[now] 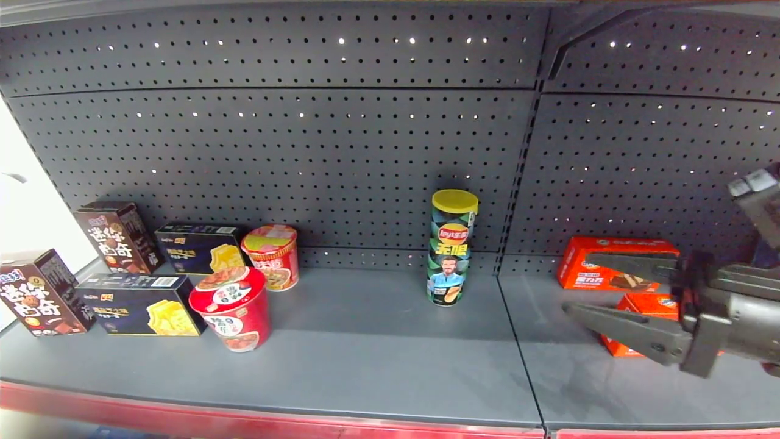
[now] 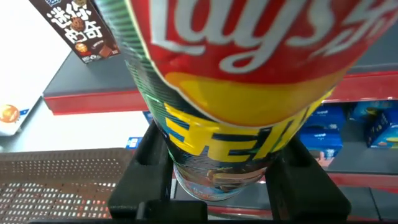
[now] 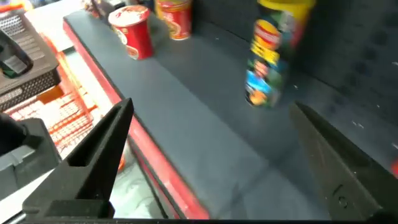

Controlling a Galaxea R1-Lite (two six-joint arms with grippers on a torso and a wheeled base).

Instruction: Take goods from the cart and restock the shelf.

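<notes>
— Yellow-lidded can (image 1: pixel 452 247) stands at twelve o'clock on the shelf (image 1: pixel 365 360); right claw (image 1: pixel 576 283) gapes at three.
— Left claw (image 2: pixel 227 186) clamps another can (image 2: pixel 249 74), probably above the cart (image 2: pixel 56 177); held near one end, it may tip.

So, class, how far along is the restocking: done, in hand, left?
Done: one yellow-lidded cylindrical crisp can stands on the grey metal shelf. In hand: the left gripper clamps a second cylindrical crisp can. Left: shelving it; the right gripper is open, empty.

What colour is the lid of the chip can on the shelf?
Yellow; the lid shows best in the head view.
</notes>
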